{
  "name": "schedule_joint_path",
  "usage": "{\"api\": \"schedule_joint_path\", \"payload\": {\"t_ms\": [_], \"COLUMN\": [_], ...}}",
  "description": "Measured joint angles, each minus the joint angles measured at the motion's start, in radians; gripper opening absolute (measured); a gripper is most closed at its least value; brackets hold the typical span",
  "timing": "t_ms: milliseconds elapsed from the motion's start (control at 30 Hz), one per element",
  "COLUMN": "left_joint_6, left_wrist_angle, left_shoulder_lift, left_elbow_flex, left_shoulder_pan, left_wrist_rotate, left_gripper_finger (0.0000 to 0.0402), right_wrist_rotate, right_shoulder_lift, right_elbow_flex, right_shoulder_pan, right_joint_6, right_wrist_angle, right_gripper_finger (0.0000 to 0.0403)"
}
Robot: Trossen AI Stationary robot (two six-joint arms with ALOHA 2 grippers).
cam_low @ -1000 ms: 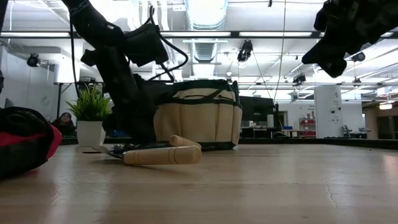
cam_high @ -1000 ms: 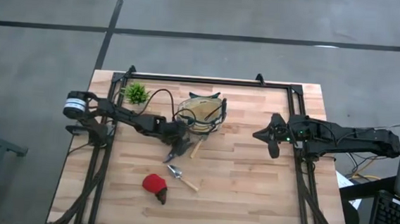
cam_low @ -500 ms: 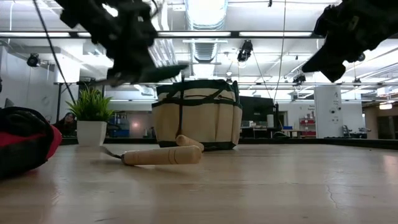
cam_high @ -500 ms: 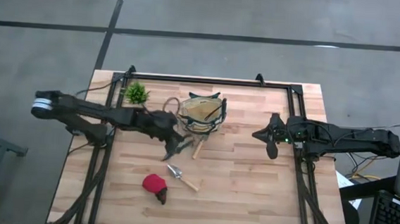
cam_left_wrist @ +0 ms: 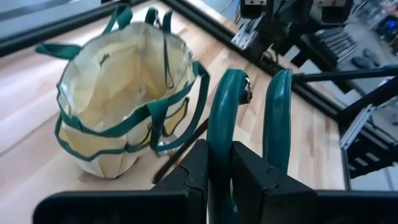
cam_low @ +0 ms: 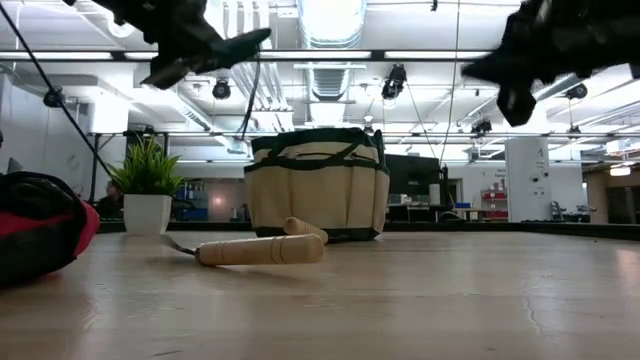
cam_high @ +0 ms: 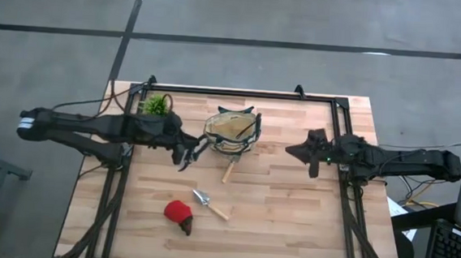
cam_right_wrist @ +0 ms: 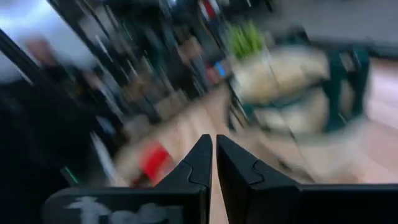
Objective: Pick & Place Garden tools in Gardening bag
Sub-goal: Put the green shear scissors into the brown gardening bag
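My left gripper (cam_high: 185,152) is shut on a green-handled pruner (cam_left_wrist: 249,118), high above the table to the left of the tan gardening bag (cam_high: 232,133); both also show in the low view, the gripper (cam_low: 190,45) above the bag (cam_low: 318,185). One trowel (cam_high: 228,172) lies with its wooden handle by the bag's near side. A second trowel (cam_high: 207,203) and the red dark-tipped item (cam_high: 179,214) lie nearer the front. My right gripper (cam_high: 304,154) is shut and empty, raised to the right of the bag. My left gripper pinches one green handle of the pruner (cam_left_wrist: 219,146) between its two fingers; the other handle (cam_left_wrist: 277,118) stands free beside the fingers. The handles run on ahead along the fingers. The pruner is lifted clear of the table (cam_low: 215,48).
A small green potted plant (cam_high: 157,105) stands at the far left, close to my left arm. A dark frame (cam_high: 241,92) runs along the table's far edge and sides. Bare wood (cam_high: 289,222) lies at the near right.
My left gripper has risen from the table beside the bag, carrying the pruner up clear of the wood, and has drawn back toward the table's left and far edge. My right gripper has shifted a little toward the bag.
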State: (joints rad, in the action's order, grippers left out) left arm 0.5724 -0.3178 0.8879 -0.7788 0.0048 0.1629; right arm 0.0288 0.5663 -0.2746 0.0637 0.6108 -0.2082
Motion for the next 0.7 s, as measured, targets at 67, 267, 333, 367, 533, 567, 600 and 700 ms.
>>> {"api": "schedule_joint_path", "payload": {"t_ms": [67, 267, 333, 367, 533, 567, 600, 700], "left_joint_6": [0.001, 0.005, 0.003, 0.004, 0.002, 0.000, -0.003, -0.007], "left_wrist_angle": [0.002, 0.029, 0.055, 0.070, 0.091, 0.092, 0.093, 0.093], "left_shoulder_lift": [-0.019, -0.042, -0.040, -0.038, -0.035, -0.035, -0.036, -0.038], "left_elbow_flex": [0.000, 0.000, 0.000, 0.000, 0.000, 0.000, 0.000, 0.000], "left_shoulder_pan": [0.000, 0.000, 0.000, 0.000, 0.000, 0.000, 0.000, 0.000], "left_wrist_rotate": [0.000, 0.000, -0.003, -0.007, -0.007, -0.007, -0.007, -0.007], "left_gripper_finger": [0.0043, 0.0043, 0.0043, 0.0043, 0.0043, 0.0043, 0.0043, 0.0043], "right_wrist_rotate": [0.016, 0.026, 0.027, 0.027, 0.027, 0.027, 0.026, 0.026], "right_shoulder_lift": [0.000, 0.042, 0.065, 0.081, 0.180, 0.200, 0.222, 0.288], "right_elbow_flex": [0.022, 0.052, 0.049, 0.041, 0.004, 0.000, -0.009, -0.046], "right_shoulder_pan": [0.000, 0.000, 0.000, 0.000, 0.000, 0.000, 0.000, 0.000], "right_joint_6": [0.012, 0.015, 0.015, 0.015, 0.015, 0.020, 0.039, 0.100], "right_wrist_angle": [-0.153, -0.480, -0.504, -0.500, -0.418, -0.410, -0.407, -0.409], "right_gripper_finger": [0.0018, 0.0018, 0.0018, 0.0018, 0.0018, 0.0018, 0.0018, 0.0018]}}
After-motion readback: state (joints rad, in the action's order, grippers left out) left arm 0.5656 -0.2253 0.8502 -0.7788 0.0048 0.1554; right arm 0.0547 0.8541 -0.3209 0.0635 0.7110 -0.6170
